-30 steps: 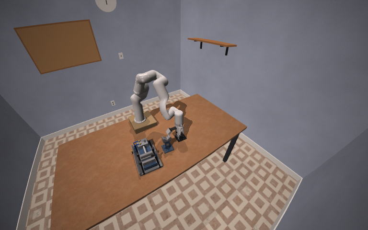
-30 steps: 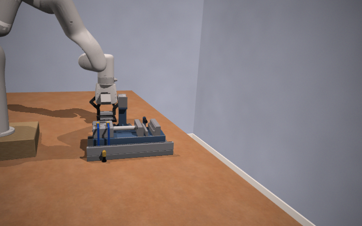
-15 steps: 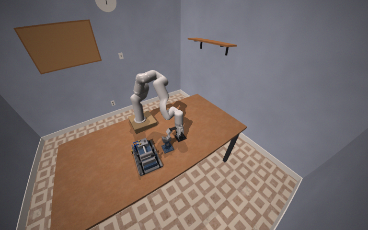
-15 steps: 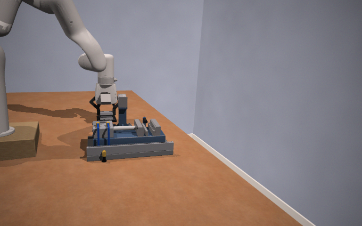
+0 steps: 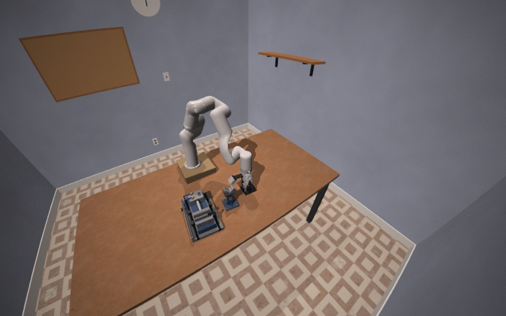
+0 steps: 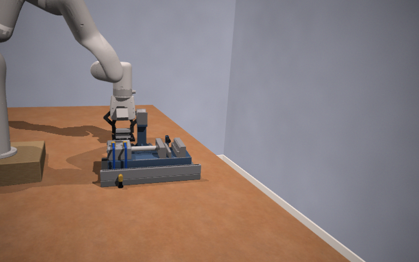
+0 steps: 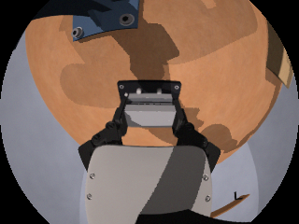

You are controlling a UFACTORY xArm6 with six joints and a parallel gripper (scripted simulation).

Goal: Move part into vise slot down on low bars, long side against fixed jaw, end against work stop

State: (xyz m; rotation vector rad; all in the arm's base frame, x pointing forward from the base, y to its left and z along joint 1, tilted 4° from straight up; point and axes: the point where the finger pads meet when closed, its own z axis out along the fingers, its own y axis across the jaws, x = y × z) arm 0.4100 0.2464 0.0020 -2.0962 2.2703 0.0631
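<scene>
The part is a grey block lying on the dark infeed plate, seen in the wrist view between my fingers. My gripper points straight down and is shut on the part's two sides. In the exterior view the gripper stands low behind the vise, with the part between its black fingers. In the top view the gripper is on the infeed plate. The vise stands open, with its two jaws apart and the air cylinder at the left. The work stop is a small dark rod behind the jaws.
The V-block stands on a blue base just left of the infeed plate; its base shows in the wrist view. In the exterior view its post rises right beside my gripper. The arm's wooden base block is behind.
</scene>
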